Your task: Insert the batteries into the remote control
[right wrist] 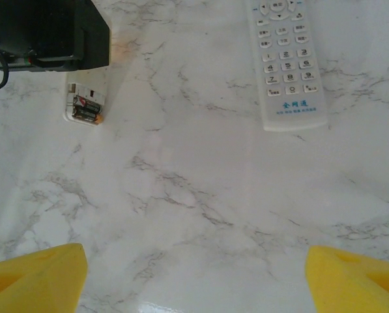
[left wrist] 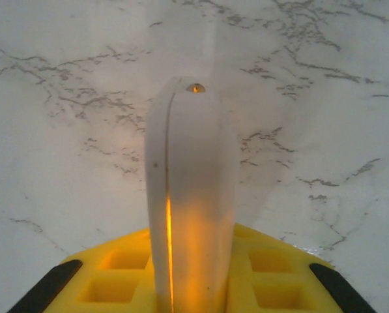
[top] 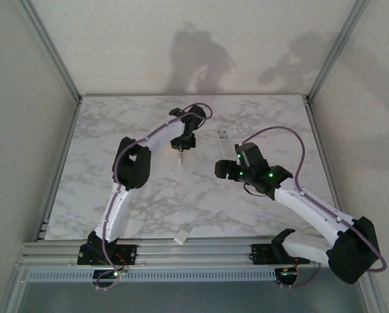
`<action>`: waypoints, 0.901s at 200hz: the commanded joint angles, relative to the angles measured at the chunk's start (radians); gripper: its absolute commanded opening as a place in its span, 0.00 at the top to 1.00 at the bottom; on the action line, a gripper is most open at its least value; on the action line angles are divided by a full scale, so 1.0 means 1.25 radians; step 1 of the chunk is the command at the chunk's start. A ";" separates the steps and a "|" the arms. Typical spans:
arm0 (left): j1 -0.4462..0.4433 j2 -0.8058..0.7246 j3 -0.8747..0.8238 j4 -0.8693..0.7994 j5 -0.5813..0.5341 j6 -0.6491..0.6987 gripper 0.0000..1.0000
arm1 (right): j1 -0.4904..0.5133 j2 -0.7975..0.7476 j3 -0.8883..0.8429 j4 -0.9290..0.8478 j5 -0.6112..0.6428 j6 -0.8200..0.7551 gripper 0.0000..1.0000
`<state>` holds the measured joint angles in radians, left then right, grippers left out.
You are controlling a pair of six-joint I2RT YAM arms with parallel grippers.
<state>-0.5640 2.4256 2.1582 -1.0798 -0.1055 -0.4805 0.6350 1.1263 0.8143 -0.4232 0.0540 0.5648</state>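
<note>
**Figure. Batteries lying in the remote's open bay: one arm braces the remote, the other is free.**

The two batteries [right wrist: 86, 109] lie side by side in the bay of the open-backed remote [right wrist: 78, 90]. The left gripper [top: 182, 145] pinches this remote narrowly between its yellow pads [left wrist: 116, 277]. The right gripper [right wrist: 197, 277] hangs empty above the bare table [right wrist: 194, 195], jaws spread wide and touching nothing. A keypad remote [right wrist: 285, 65] lies face up, well apart. The cells look seated, so good practice would be to brace the remote firmly and check that both sit flat. The next move would be to fetch the small white piece [top: 181, 237] near the table's front edge, probably the cover.
</note>
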 commanded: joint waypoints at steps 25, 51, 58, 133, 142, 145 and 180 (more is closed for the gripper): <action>-0.013 -0.029 -0.030 0.051 0.022 -0.013 1.00 | -0.032 -0.024 -0.021 0.004 -0.050 -0.011 0.12; 0.001 -0.210 -0.257 0.251 0.071 -0.065 1.00 | -0.033 -0.021 -0.032 0.018 -0.102 -0.009 0.12; 0.011 -0.265 -0.337 0.313 0.090 -0.087 1.00 | -0.032 -0.026 -0.040 0.026 -0.112 -0.007 0.12; 0.063 -0.737 -1.047 0.721 0.103 -0.336 0.94 | -0.007 -0.003 -0.066 0.088 -0.217 0.051 0.13; 0.063 -0.763 -1.097 0.745 0.094 -0.352 0.91 | 0.014 0.002 -0.065 0.086 -0.202 0.057 0.12; 0.062 -0.771 -1.114 0.755 0.090 -0.357 0.90 | 0.023 0.003 -0.064 0.081 -0.191 0.061 0.12; 0.057 -0.834 -1.216 0.809 0.084 -0.362 0.71 | 0.197 0.013 -0.051 0.018 -0.069 0.079 0.12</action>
<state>-0.4847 1.4326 0.6865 -0.1677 0.0391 -0.9020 0.7586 1.1328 0.7456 -0.3611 -0.1219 0.6346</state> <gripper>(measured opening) 0.215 0.875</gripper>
